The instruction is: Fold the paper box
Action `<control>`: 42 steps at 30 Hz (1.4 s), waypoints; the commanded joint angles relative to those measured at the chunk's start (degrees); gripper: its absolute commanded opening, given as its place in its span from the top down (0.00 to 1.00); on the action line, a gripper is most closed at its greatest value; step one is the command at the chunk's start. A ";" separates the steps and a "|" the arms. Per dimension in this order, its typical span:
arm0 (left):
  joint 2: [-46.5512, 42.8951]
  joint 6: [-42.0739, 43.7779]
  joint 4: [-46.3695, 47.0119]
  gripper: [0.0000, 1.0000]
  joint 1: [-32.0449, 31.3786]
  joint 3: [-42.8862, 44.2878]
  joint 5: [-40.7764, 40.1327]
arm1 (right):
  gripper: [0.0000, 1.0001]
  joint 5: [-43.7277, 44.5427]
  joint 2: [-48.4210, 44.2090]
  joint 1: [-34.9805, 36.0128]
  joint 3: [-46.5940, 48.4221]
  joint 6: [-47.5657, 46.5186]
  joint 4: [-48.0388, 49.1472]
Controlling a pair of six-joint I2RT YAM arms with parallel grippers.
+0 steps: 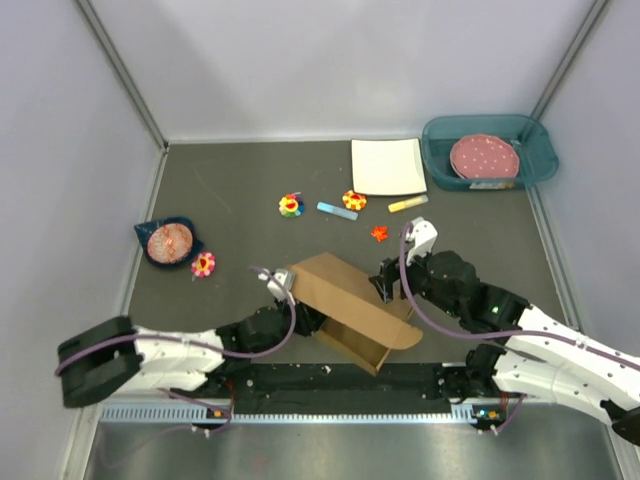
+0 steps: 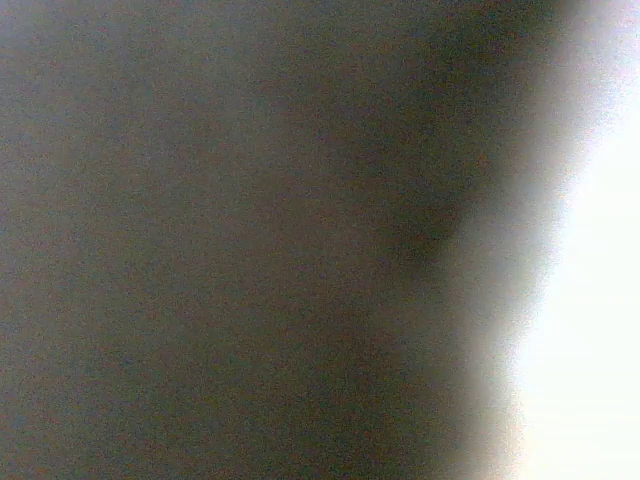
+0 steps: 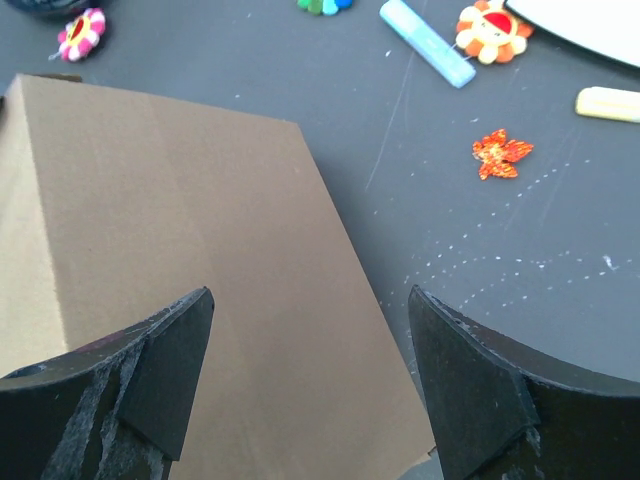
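Observation:
The brown paper box (image 1: pixel 345 300) lies near the table's front middle, its lid panel raised and slanting, with an open tray end at the lower right. My left gripper (image 1: pixel 283 283) is pressed against the box's left end. The left wrist view is a dark blur with a bright patch at the right, so its fingers do not show. My right gripper (image 1: pixel 386 283) is open over the box's right edge. In the right wrist view the right gripper (image 3: pixel 310 300) is spread wide above the box's flat brown panel (image 3: pixel 200 250), holding nothing.
A white square plate (image 1: pixel 388 166) and a teal bin (image 1: pixel 535 150) holding a pink plate stand at the back right. Flower toys (image 1: pixel 291 205), a blue stick (image 1: pixel 337 211), a yellow stick (image 1: pixel 408 204) and an orange leaf (image 1: pixel 379 234) lie behind the box. A dark blue dish (image 1: pixel 170 243) sits at the left.

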 commanded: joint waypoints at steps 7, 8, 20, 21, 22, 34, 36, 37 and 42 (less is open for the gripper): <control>20.97 3.75 14.78 0.68 -0.20 4.31 -2.89 | 0.20 4.08 -4.59 -2.31 2.56 -0.21 -3.72; 17.74 4.45 11.73 0.68 -0.20 4.49 -3.68 | 0.20 4.08 -4.68 -2.40 2.65 -0.21 -3.81; -28.74 14.91 -32.83 0.54 -0.21 10.64 -7.03 | 0.20 4.08 -3.89 -2.93 3.97 -0.48 -3.55; -30.44 15.18 -35.55 0.53 -0.29 11.25 -7.03 | 0.20 3.74 -3.80 -3.10 4.05 -0.56 -3.29; -31.59 15.27 -39.58 0.52 -0.12 12.39 -6.59 | 0.20 3.73 -3.62 -3.02 3.97 -0.65 -3.02; -29.05 11.58 -48.32 0.68 -0.29 11.97 17.30 | 0.20 2.33 -2.48 -3.10 3.35 -0.30 -2.32; -27.56 11.67 -47.89 0.71 -0.47 11.79 23.87 | 0.20 2.06 -2.30 -3.10 3.09 -0.13 -2.32; -27.21 11.84 -47.71 0.71 -0.64 11.96 25.56 | 0.19 2.06 -2.22 -3.10 3.00 -0.04 -2.32; -27.03 12.02 -44.12 0.80 -1.17 13.37 38.28 | 0.20 1.98 -1.69 -3.10 2.91 0.05 -2.23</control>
